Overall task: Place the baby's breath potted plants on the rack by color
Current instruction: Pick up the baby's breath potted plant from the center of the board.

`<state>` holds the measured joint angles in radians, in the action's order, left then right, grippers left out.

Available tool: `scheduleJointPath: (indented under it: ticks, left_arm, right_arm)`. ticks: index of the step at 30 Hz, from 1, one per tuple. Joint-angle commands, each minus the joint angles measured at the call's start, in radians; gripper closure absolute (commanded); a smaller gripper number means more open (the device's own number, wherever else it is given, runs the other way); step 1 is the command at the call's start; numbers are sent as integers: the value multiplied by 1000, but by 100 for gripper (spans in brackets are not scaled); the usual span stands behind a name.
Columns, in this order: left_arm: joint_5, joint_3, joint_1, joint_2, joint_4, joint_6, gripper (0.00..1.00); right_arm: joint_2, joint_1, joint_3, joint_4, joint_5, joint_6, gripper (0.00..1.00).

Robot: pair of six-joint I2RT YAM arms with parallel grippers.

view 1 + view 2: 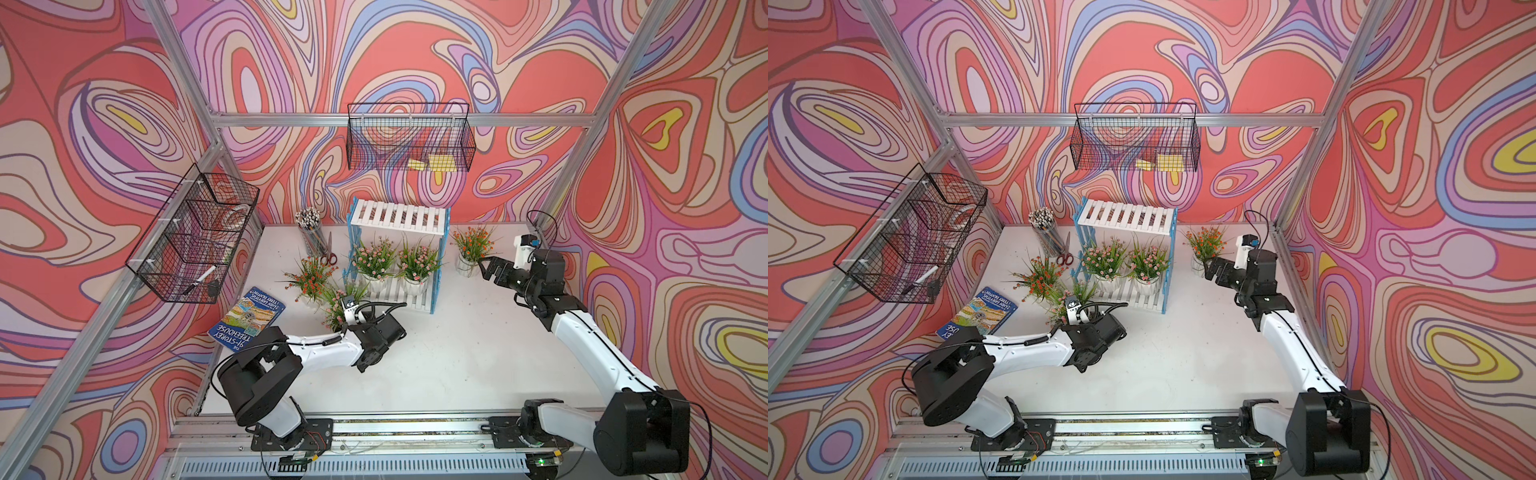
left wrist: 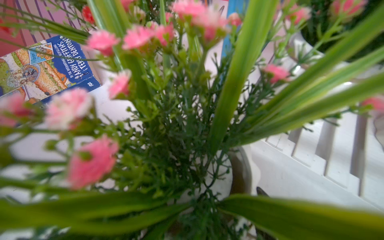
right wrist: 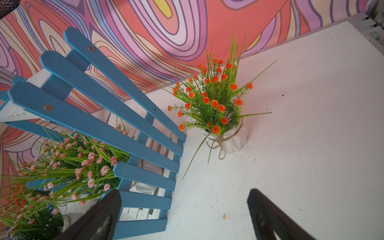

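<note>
The rack [image 1: 439,266] stands toward the back of the counter [image 1: 457,353], and its lower shelf [image 1: 399,297] already carries one pink plant [image 1: 374,259] and a second pink plant [image 1: 417,264] side by side, which suggests this tier is being kept for pink, while the bare upper shelf [image 1: 399,218] is probably left for the orange pair. The third pink plant [image 2: 166,116] is at the rack's front left corner, and its white pot [image 2: 216,178] lies just beside the slatted edge of the lower shelf, likely so that it can join the other two. The left gripper [image 1: 348,316] reaches into this plant from the front. Leaves and flowers fill the left wrist view and cover the gripper in both top views, but it is clamped on the pot; I cannot tell whether the pot rests on the counter. The left orange plant [image 1: 309,276] stands on the counter just behind it, between a blue book [image 1: 249,318] and the rack, with the two sets of sprigs mingling. The right orange plant [image 3: 214,99] stands on the counter just beside the rack's blue right side. The right gripper [image 3: 185,193] is aimed at it with its jaws wide apart and nothing between them, well higher than the plant's pot and not touching it, apparently lined up to take hold of it
</note>
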<state>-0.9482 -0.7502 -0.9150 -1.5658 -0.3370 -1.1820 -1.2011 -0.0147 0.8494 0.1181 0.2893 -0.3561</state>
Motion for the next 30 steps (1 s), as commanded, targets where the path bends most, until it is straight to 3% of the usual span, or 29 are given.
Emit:
scheduleJointPath:
  ticks: [1,9,16,23,30]
  left_arm:
    - [-93,-23,-40,14,-52,-3,33]
    - [-119,-33,-138,52,-70,26,36]
    - [-113,-32,-192,124,50,187,36]
    - [-61,-87,-193,88,262,420,37]
    - [14,-147,-152,-4,390,533,37]
  right_arm:
    - [-8,-5,-6,-15,5,14,2]
    - [-8,-5,-11,-15,-4,14,2]
    - [-5,-5,-13,-18,-13,15,2]
    - [7,-5,-8,-6,-32,19,2]
    - [16,-5,-5,6,-45,27,2]
